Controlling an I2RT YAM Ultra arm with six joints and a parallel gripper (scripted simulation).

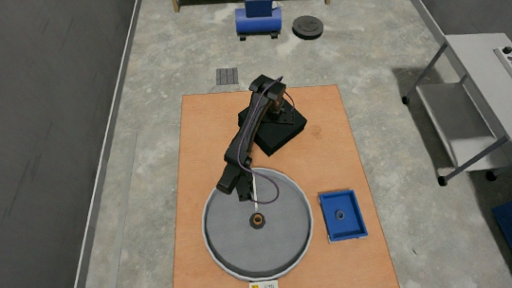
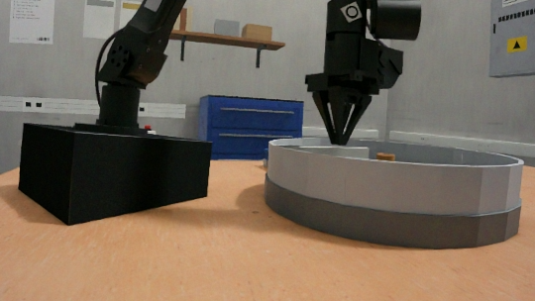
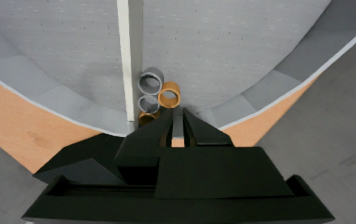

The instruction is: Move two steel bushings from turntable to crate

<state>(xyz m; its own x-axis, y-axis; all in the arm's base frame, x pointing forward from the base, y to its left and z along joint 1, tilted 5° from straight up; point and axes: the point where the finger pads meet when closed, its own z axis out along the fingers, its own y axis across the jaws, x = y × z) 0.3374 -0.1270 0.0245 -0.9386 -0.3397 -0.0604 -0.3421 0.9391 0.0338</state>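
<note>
My gripper is shut with nothing between its fingers. It points down, its tips at rim height over the near-arm side of the grey turntable. In the wrist view a steel bushing and a second steel bushing stand beside the white divider. A copper-coloured bushing stands right of them, close ahead of the fingertips. Another copper-coloured bushing is partly hidden by the gripper. One steel bushing lies in the blue crate. The arm hides the bushing cluster in the top view.
The white divider runs from the turntable's centre toward its rim, left of the bushings in the wrist view. A copper-coloured ring stands on the dark centre hub. The turntable's raised wall passes beneath the gripper.
</note>
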